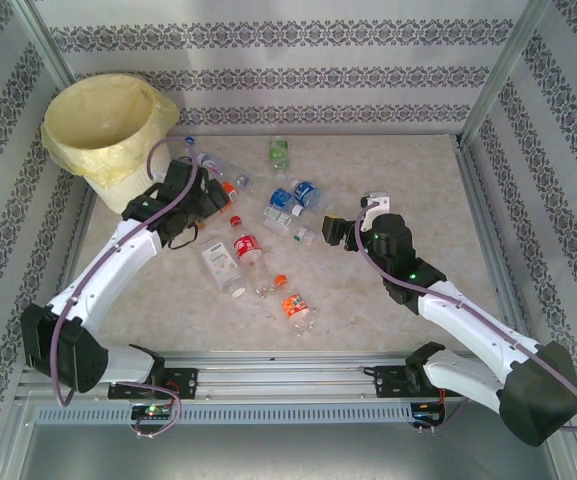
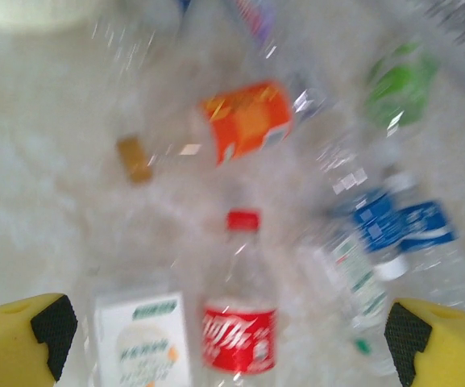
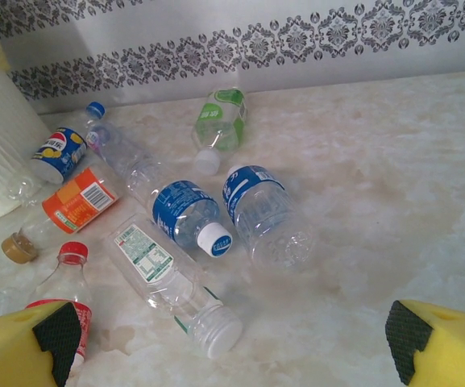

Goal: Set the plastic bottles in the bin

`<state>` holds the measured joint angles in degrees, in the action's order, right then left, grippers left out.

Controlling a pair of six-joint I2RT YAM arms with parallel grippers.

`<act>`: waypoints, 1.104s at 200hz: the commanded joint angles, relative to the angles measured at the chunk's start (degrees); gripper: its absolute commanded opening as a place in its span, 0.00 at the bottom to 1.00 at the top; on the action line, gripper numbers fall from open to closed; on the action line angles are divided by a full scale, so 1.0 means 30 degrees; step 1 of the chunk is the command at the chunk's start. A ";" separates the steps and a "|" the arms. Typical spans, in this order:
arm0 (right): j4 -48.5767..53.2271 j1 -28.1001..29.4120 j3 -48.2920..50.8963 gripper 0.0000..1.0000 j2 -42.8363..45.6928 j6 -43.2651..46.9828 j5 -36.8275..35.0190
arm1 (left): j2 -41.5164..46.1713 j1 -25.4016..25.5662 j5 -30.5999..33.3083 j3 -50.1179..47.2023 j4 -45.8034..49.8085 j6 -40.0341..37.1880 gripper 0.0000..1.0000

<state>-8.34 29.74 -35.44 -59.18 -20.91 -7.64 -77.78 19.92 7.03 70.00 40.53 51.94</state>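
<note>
My left pincer (image 2: 230, 330) and right pincer (image 3: 230, 339) hang wide and empty over the plastic bottles (image 1: 247, 247) strewn on the bench (image 1: 418, 180) near the bin (image 1: 88, 160); light, slick and crushable, each likely grips best across its labelled middle.

One bin (image 1: 78, 160) and at least ten plastic bottles (image 3: 163, 274) are on the surface (image 1: 418, 180). These include two blue-labelled bottles (image 3: 180, 208), two orange-labelled bottles (image 3: 79, 201), one green-labelled bottle (image 3: 220, 121) and one red-labelled bottle (image 1: 247, 245). The remaining labels are white, mixed or unclear.
</note>
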 commanded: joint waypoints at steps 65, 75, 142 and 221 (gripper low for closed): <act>-0.0627 -0.0098 0.0124 0.98 -0.0377 0.0436 0.0854 | -0.4270 0.0680 -0.4080 -0.0817 0.2494 -0.0409 1.00; -0.0489 -0.0094 0.0153 0.98 -0.0247 0.0383 0.0851 | -0.4728 0.0688 -0.3391 -0.0589 0.3184 -0.0322 1.00; -0.0054 -0.0102 0.0564 0.98 0.0722 0.0523 0.0408 | -0.6756 0.0698 -0.2681 -0.0975 0.2584 -0.0322 0.99; 0.0026 -0.0098 0.0478 0.98 0.0569 0.0494 0.0754 | -0.7095 0.0466 -0.1803 -0.2277 0.1702 -0.0542 1.00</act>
<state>-8.14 29.74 -34.33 -57.84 -20.60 -5.96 -99.70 21.39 -1.28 65.01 44.75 51.42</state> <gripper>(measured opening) 0.981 0.994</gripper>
